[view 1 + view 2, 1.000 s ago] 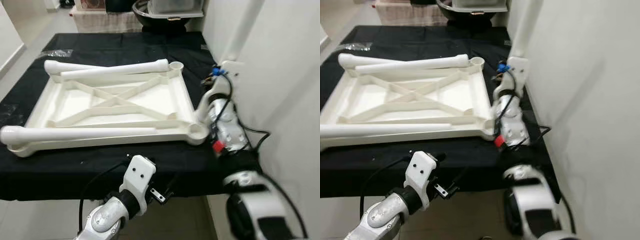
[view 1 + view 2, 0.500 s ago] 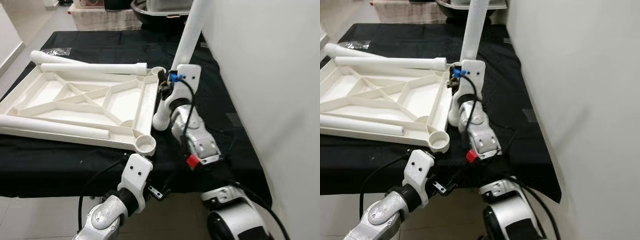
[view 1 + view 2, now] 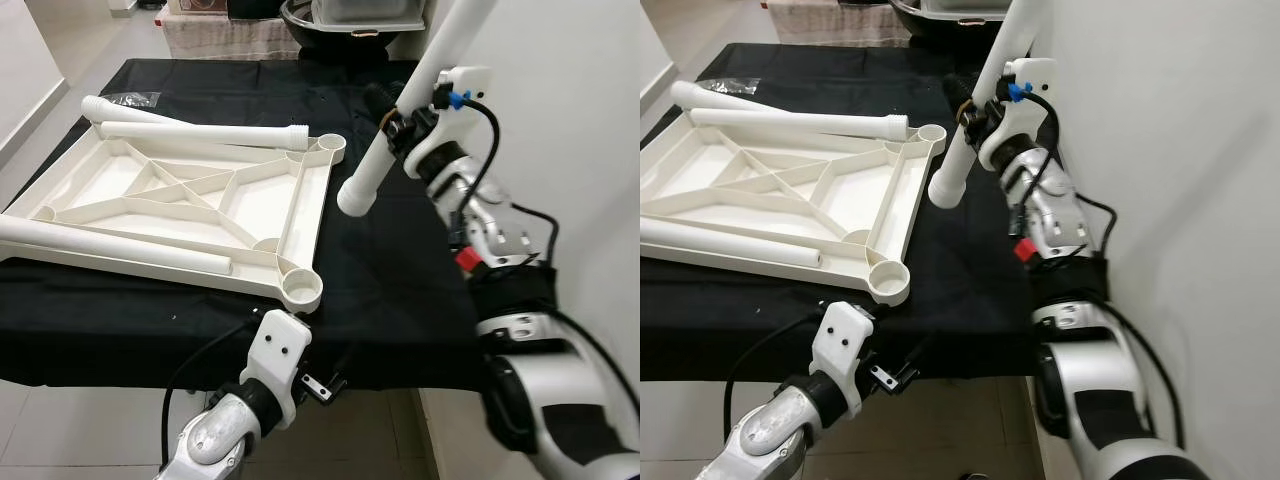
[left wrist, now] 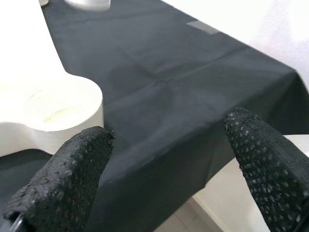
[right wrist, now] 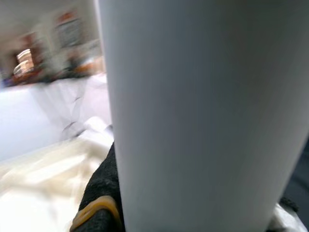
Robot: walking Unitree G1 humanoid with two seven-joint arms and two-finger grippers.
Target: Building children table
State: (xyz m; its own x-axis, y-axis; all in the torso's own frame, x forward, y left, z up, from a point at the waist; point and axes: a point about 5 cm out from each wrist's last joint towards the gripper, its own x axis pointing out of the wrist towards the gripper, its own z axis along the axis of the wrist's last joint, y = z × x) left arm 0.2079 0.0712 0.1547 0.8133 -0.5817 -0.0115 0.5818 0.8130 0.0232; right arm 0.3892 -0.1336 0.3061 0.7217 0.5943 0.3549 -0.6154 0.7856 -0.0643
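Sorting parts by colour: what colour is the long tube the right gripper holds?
White: the long plastic table leg in the right gripper, best in the left eye view.

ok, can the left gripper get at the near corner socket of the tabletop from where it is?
Probably yes: the left gripper is open, low at the table edge, with the near corner socket just ahead and only black cloth between.
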